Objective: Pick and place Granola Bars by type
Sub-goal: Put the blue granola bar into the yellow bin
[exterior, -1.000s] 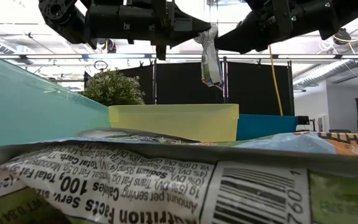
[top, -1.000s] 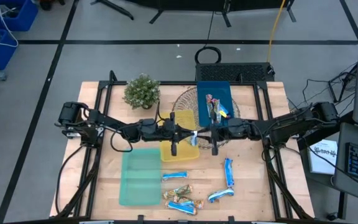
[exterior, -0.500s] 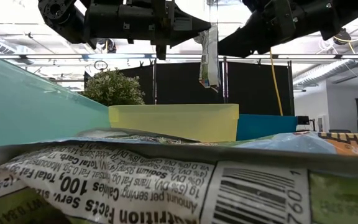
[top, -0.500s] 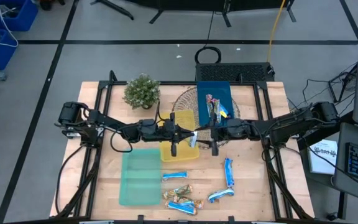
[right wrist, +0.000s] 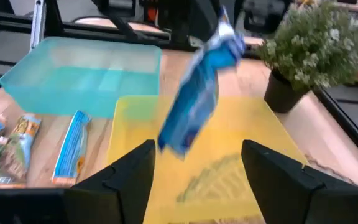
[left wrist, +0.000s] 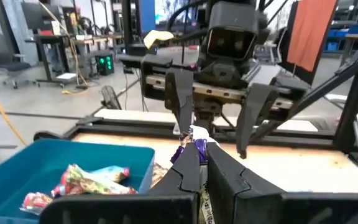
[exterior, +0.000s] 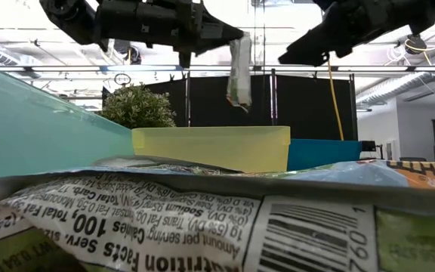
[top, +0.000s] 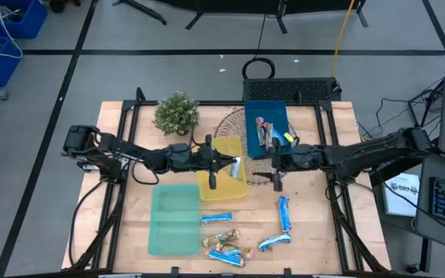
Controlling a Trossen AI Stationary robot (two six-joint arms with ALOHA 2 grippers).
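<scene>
- Two grippers meet over the table's middle. Left gripper (top: 234, 163) is clamped on a blue-and-white granola bar (exterior: 239, 72) — the bar hangs down from its fingertips, above the yellow tray (top: 221, 185).
- Right gripper (top: 270, 162) sits just beside it, fingers spread apart and holding nothing.
- Blue tray (top: 266, 112), behind, holds a few bars (top: 268, 133).
- Green tray (top: 174, 220) lies near the front-left of the table.
- Loose bars (top: 224, 239) lie on the wooden table (top: 315, 232) at the front — several in a cluster, others to the right.
- Potted plant (top: 176, 113) stands at the back.
</scene>
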